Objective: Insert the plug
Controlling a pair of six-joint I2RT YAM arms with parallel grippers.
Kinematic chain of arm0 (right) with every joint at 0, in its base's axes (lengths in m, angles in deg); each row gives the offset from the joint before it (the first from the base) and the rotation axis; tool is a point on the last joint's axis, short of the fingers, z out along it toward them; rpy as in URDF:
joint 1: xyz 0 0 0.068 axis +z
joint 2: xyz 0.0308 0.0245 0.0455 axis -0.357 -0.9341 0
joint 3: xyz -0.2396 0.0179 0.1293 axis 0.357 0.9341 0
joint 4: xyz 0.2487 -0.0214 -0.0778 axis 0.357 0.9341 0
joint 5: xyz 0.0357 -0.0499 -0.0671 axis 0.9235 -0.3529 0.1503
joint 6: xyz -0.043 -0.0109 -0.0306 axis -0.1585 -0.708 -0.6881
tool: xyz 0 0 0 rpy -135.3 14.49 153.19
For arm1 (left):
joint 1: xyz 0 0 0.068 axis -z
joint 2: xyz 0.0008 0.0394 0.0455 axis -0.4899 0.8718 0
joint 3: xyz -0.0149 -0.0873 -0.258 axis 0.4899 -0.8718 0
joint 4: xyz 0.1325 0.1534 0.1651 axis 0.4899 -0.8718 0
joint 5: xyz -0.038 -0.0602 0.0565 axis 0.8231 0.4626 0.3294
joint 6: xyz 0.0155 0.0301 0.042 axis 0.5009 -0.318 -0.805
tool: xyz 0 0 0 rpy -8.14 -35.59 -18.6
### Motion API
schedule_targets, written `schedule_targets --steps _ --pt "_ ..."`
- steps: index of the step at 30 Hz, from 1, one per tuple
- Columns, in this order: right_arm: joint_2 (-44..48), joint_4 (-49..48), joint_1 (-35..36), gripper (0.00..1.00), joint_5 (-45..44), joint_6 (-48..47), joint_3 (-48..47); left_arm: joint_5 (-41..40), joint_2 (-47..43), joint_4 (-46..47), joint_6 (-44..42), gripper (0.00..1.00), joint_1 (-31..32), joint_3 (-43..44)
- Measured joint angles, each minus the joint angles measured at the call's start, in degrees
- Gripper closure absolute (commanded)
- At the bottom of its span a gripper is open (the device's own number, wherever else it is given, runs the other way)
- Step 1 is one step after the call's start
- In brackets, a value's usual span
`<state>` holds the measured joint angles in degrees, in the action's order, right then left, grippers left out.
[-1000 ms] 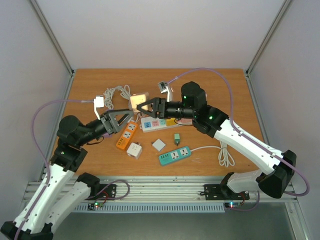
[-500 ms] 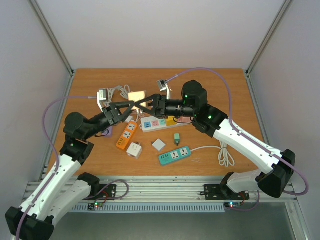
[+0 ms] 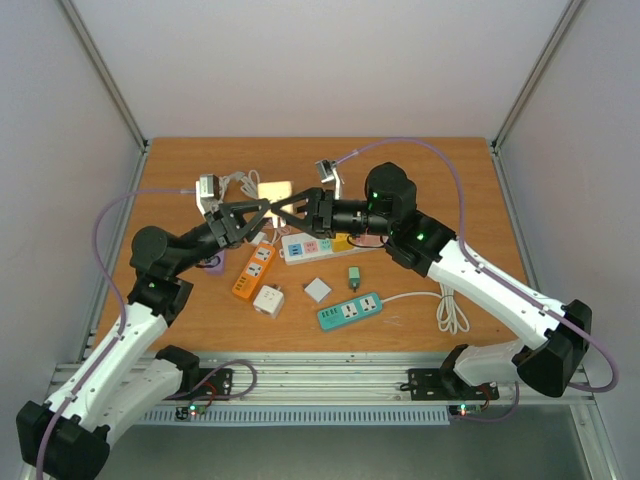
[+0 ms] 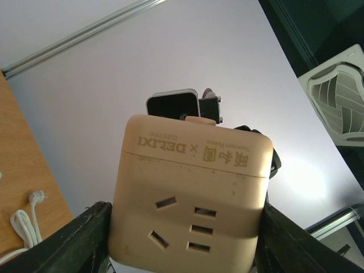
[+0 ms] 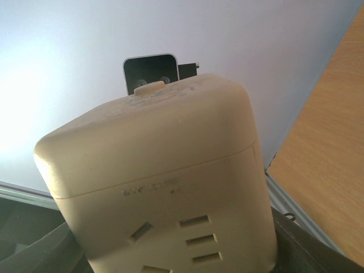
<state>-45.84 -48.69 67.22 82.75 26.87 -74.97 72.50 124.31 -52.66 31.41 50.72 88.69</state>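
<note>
The plug is a cream cube adapter [image 3: 275, 192] held in the air above the back of the table. My right gripper [image 3: 287, 211] is shut on it from the right, and my left gripper [image 3: 259, 212] closes on it from the left. In the left wrist view the cube [image 4: 190, 193] shows its socket slots, and both dark fingers [image 4: 79, 239] press against its sides. In the right wrist view the same cube [image 5: 165, 187] fills the space between my jaws. Its prongs point to the front.
Under the arms lie an orange power strip [image 3: 254, 268], a white strip [image 3: 315, 246] and a teal strip [image 3: 350, 310] with a coiled white cord [image 3: 452, 312]. Two small white adapters [image 3: 268, 299] and a little green plug [image 3: 353, 273] sit nearby. A white cable bundle [image 3: 238, 182] lies at the back.
My left arm rose and reached right to the cube, and its jaws narrowed around it. The right arm kept hold and barely shifted.
</note>
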Motion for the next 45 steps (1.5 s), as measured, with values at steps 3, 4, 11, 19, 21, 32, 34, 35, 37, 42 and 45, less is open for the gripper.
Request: schedule_targets --steps 3,4,11,19,21,32,34,35,37,42,45 --pt "0.92 2.43 0.24 0.15 -0.92 -1.88 0.00 0.33 -0.02 0.44 -0.24 0.51 0.07 -0.55" --pt "1.40 3.50 0.31 0.12 -1.51 -3.30 0.00 0.44 0.00 0.33 -0.50 0.51 0.07 -0.61" --pt "6.21 12.59 0.31 0.02 -8.66 -13.35 -0.81 3.30 0.92 -3.13 -8.52 0.54 0.04 0.55" --pt "7.13 31.06 0.26 0.02 -15.96 -31.78 -9.70 12.41 3.48 -19.45 -25.94 0.56 0.00 8.72" --pt "6.58 34.56 0.26 0.02 -16.35 -35.71 -12.70 14.14 3.72 -23.76 -30.47 0.57 0.00 10.88" --pt "0.44 44.33 0.26 0.01 -8.92 -49.66 -21.07 22.99 9.79 -48.22 -54.49 0.56 0.00 23.37" --pt "-1.25 45.55 0.26 0.02 -7.56 -50.77 -21.64 24.68 10.03 -50.66 -56.98 0.56 0.00 24.17" --pt "-1.90 46.18 0.24 0.03 -6.73 -51.21 -21.81 25.27 10.08 -52.02 -58.40 0.56 0.00 24.57" --pt "-2.54 47.08 0.26 0.05 -5.07 -51.95 -22.01 26.03 10.12 -54.73 -60.81 0.56 -0.24 25.14" --pt "-2.62 49.79 0.26 0.08 1.25 -53.31 -22.93 29.14 9.66 -57.88 -66.34 0.56 -0.15 25.46" --pt "-2.60 51.15 0.26 0.11 5.20 -54.03 -23.65 30.40 8.57 -57.96 -67.58 0.56 -0.15 24.98"
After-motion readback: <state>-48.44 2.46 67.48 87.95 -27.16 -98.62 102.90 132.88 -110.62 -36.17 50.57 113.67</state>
